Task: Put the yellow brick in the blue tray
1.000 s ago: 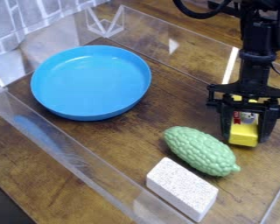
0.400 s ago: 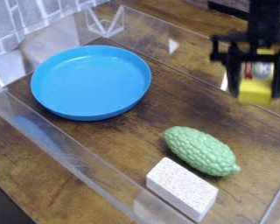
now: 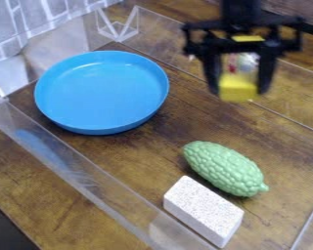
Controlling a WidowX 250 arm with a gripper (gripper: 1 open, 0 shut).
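The yellow brick (image 3: 239, 78) hangs in the air at the upper right, blurred by motion, held between the black fingers of my gripper (image 3: 241, 66), which is shut on it. The brick is well above the wooden table and to the right of the blue tray (image 3: 101, 91). That tray, a round shallow blue dish, lies on the left of the table with nothing in it. My arm's upper part runs out of the top edge of the view.
A bumpy green oval object (image 3: 226, 168) lies at the lower right, with a white speckled block (image 3: 203, 209) just in front of it. Clear plastic walls (image 3: 67, 156) border the work area along the left and front.
My gripper lifted the yellow brick off the table at the right and carried it up and leftward toward the tray. The tray, green object and white block stayed put.
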